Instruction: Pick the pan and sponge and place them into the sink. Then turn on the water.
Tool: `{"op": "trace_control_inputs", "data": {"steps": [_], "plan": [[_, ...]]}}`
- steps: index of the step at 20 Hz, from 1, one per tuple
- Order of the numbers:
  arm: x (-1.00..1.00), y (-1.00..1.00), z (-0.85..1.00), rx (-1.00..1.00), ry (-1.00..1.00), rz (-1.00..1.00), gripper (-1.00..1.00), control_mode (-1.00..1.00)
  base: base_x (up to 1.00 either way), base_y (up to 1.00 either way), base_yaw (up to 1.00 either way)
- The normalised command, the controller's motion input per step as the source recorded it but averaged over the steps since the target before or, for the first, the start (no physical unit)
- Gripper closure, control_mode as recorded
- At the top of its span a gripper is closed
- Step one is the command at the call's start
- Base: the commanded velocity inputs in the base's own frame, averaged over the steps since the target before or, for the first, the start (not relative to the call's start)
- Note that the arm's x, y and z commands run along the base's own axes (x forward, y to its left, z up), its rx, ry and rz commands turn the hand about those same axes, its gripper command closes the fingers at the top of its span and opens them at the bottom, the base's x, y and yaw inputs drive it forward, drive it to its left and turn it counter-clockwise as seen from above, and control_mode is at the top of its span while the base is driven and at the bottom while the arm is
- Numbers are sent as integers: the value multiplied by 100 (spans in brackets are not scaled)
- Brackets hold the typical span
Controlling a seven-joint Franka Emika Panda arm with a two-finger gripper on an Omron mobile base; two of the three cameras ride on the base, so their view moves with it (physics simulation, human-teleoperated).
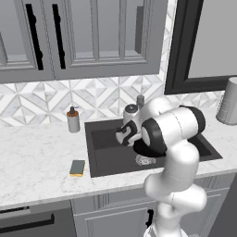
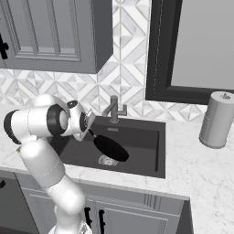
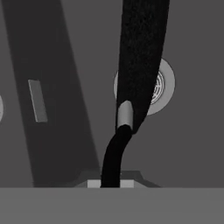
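My gripper [image 2: 90, 131] is shut on the thin handle [image 3: 114, 157] of the black pan [image 2: 109, 148], which hangs tilted over the dark sink [image 2: 157, 153], above its silver drain [image 2: 107, 160]. In the hand view the pan [image 3: 142, 57] is seen edge-on and crosses in front of the drain [image 3: 165, 85]. The yellow and green sponge [image 1: 77, 167] lies flat on the counter, left of the sink [image 1: 106, 155] and apart from the arm. No water falls from the faucet [image 2: 114, 109].
A grey soap dispenser [image 1: 73, 120] stands at the sink's back left corner. A paper towel roll [image 2: 217, 119] stands on the counter to the right. Wall cabinets hang above the counter [image 1: 37, 152].
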Motion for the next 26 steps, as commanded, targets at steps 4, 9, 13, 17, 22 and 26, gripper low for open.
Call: {"op": "trace_control_inputs", "data": {"steps": [4,9,13,17,22,26], "plan": [[-26,7,-43,0,5,-15,100,-100,0,0,0],[-43,1,-28,0,16,-21,100,-100,0,0,0],[-44,4,-34,0,17,-23,100,-100,0,0,0],[-26,11,-35,0,18,-23,100,-100,0,0,0],[-20,27,-53,0,14,-19,100,-100,0,0,0],[-19,31,-57,0,13,-19,100,-100,0,0,0]]}}
